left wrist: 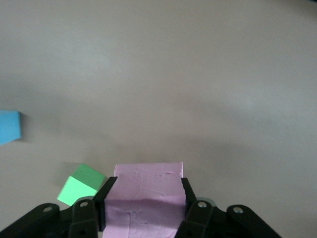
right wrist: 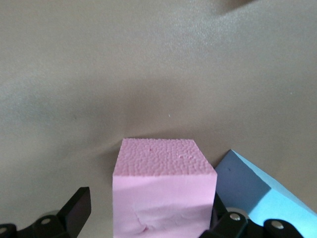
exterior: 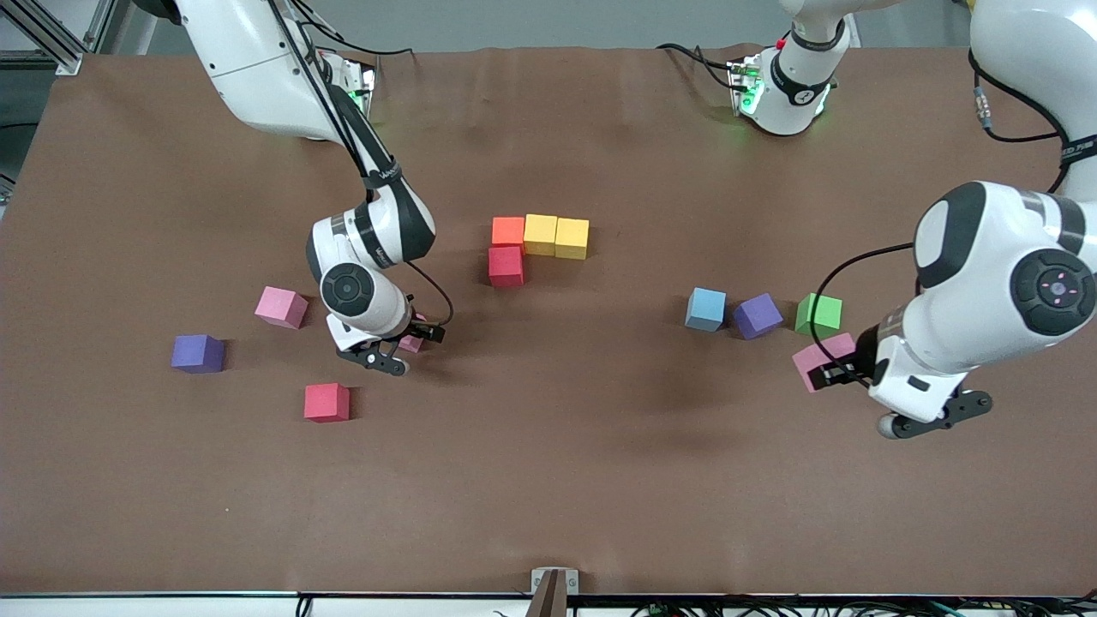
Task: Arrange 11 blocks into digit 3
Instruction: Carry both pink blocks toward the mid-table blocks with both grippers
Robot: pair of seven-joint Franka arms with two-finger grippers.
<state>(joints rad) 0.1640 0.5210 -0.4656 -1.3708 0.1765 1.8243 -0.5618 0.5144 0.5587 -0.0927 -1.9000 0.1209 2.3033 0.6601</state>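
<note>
The left gripper (left wrist: 148, 182), at four o'clock from the part-built digit 3 (exterior: 540, 233), clamps a small matte pink cube (left wrist: 146, 208), probably bound there. At eight o'clock, the right gripper (right wrist: 148, 198) straddles a second pink cube (right wrist: 158, 163), fingers wide and poised to grasp.

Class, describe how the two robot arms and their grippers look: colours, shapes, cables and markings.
Both arms are glossy white with rounded joints and black bands at the wrists. Round black caps sit on the joints, and thin black cables run along the links. The left gripper and the right gripper are black, with two fingers each.
</note>
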